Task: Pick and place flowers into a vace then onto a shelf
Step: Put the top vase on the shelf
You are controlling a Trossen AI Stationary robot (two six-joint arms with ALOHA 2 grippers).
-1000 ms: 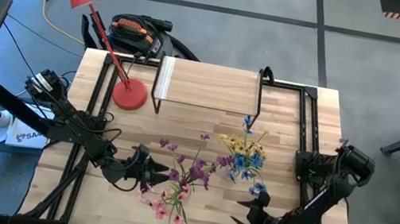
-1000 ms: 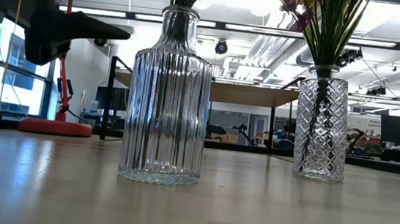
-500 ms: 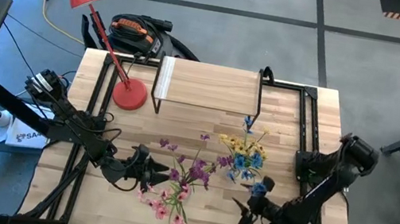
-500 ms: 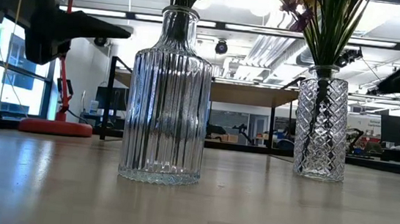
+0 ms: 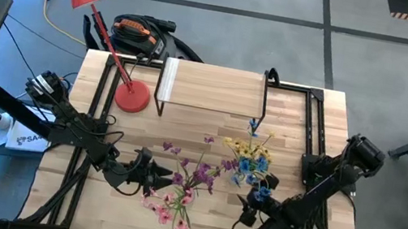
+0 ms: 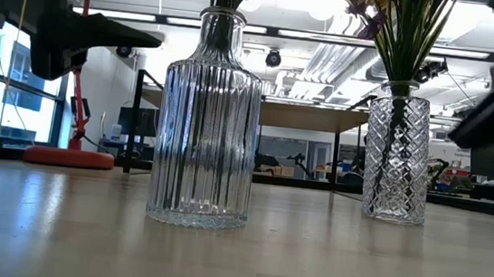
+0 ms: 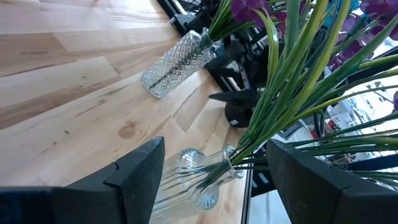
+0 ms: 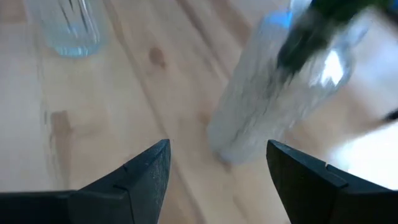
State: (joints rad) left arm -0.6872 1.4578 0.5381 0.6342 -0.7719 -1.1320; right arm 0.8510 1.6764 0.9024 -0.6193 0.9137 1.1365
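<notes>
high view: right pincer [image 5: 240, 215] open beside diamond-cut vase [image 6: 397, 157].

Bare table [image 8: 93, 112] is lying between the right gripper [image 8: 217, 168] and the diamond-cut vase [image 8: 280, 93] standing ahead.

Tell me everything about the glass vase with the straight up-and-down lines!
The ribbed vase is clear glass with straight grooves down its round body and a narrower neck. It stands upright on the wood table, holding green stems with purple and pink flowers. The open left gripper sits beside it, not touching. The diamond-pattern vase stands apart.
</notes>
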